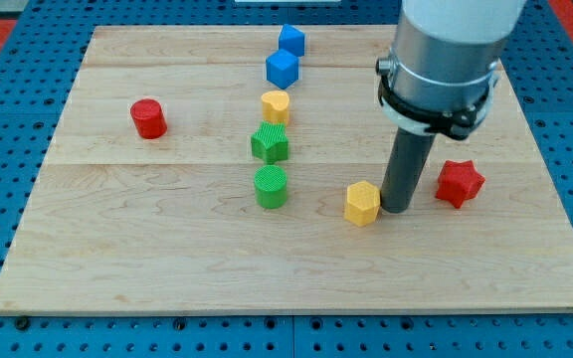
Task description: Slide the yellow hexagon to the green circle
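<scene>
Our rod (no hand, holding nothing) has my tip [397, 208] just right of the yellow hexagon [362, 203], the green circle [271, 186] further left

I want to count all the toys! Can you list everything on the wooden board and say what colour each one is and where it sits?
Triangle and cube: 2, blue, the triangle at the view's top middle, the cube just below it.
Yellow block: 1, yellow, under the blue cube.
Green star-like block: 1, green, middle of the board.
Green circle: 1, green, just below the green star-like block.
Yellow hexagon: 1, yellow, right of the green circle.
Red cylinder: 1, red, view's left.
Red star: 1, red, view's right.
Wooden board: 1, light wood, under everything.
My tip: 1, dark rod, right beside the yellow hexagon, on its right.
</scene>
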Controlling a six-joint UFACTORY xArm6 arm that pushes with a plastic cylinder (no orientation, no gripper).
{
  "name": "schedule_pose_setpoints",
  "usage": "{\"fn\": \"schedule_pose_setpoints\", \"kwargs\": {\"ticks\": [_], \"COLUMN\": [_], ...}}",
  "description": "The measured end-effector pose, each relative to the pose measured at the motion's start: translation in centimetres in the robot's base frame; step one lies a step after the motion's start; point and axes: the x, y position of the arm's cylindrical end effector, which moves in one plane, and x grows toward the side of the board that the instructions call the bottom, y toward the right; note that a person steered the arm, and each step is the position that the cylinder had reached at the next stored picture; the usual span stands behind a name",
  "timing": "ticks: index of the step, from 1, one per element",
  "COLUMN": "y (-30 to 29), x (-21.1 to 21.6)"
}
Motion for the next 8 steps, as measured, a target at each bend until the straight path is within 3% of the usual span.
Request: {"fn": "schedule_pose_setpoints", "kwargs": {"ticks": [3,4,5,8], "y": [-5.4,-1.7,-2.8,-6.8], "x": [3.7,1.9,-0.4,3.4]}}
